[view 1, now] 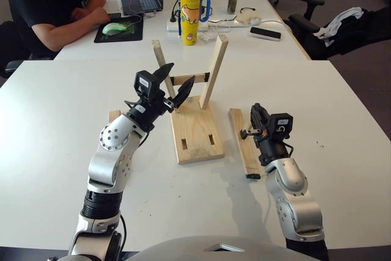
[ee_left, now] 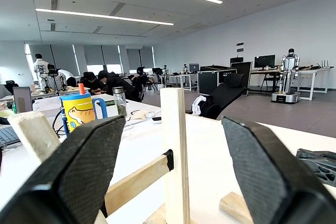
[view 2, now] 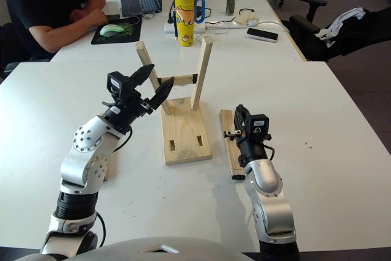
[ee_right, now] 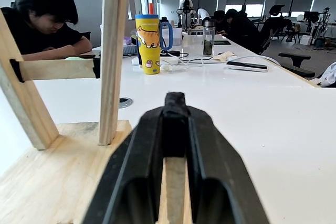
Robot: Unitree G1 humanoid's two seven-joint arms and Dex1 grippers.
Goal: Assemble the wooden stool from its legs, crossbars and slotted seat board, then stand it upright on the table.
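Left jaws gape beside the crossbar [view 1: 199,78]; right jaws, together, over loose leg [view 1: 237,123].

White table [view 1: 61,108]: seat board [view 1: 197,137], loose bar [view 1: 237,123].

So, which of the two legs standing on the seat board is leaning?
The leg on the robot's left, beside the open left gripper. It tilts clearly, while the other leg stands nearly straight.

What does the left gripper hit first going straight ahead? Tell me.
Most likely the upright leg, where the crossbar joins it; it sits centred between the open jaws of the left gripper. Depth is unclear.
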